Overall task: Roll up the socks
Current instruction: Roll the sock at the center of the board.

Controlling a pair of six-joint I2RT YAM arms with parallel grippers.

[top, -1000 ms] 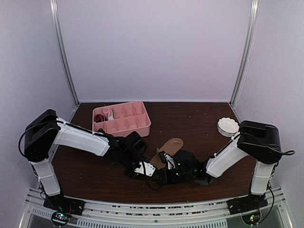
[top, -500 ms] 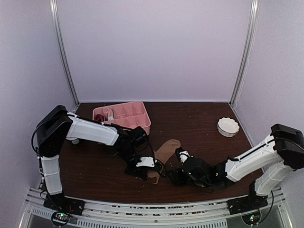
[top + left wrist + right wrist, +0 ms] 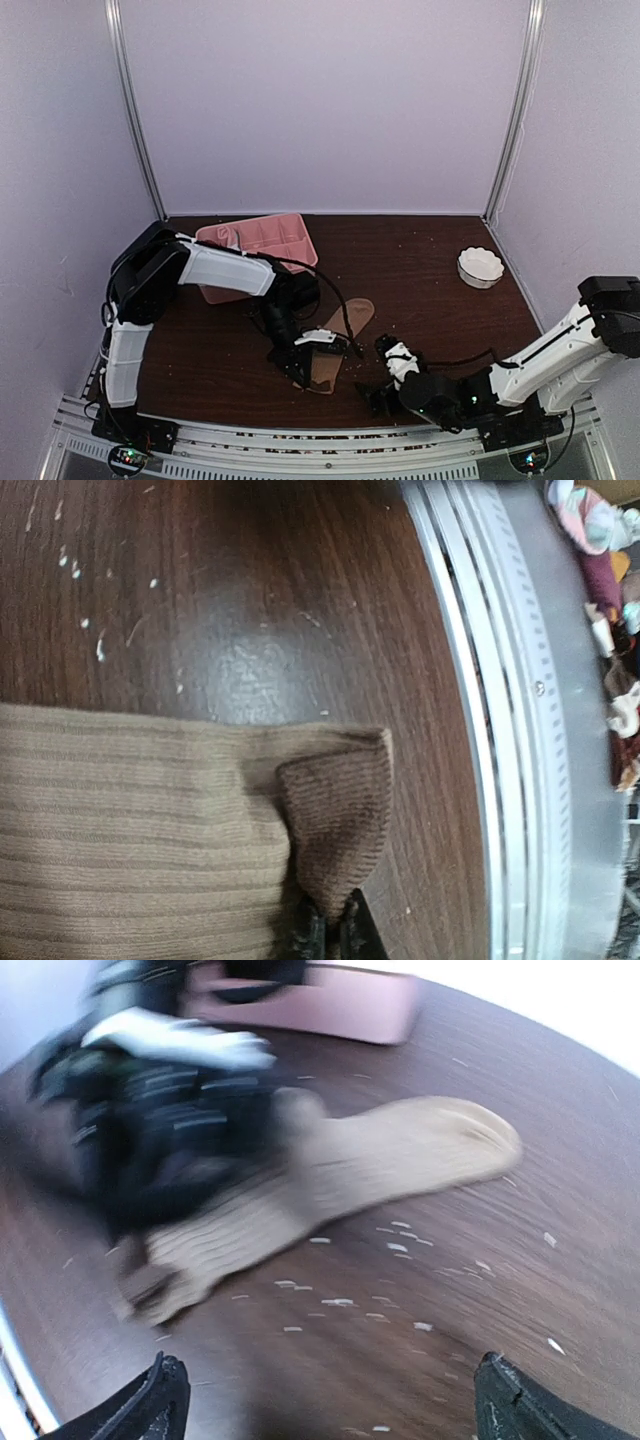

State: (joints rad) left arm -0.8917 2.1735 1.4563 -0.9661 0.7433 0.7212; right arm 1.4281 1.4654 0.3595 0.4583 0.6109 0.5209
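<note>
Left of the open right hand (image 3: 335, 1400), left hand (image 3: 325, 932) clamps the tan sock (image 3: 130, 810)

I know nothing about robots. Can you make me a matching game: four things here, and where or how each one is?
Things:
1. tan sock
2. pink tray
3. white bowl
4. right gripper

Place or state:
A. open, holding nothing
B. at the back left
C. at the far right
D. one corner pinched by the left gripper

Pairs: 1-D, 2-B, 3-C, 4-A.
</note>
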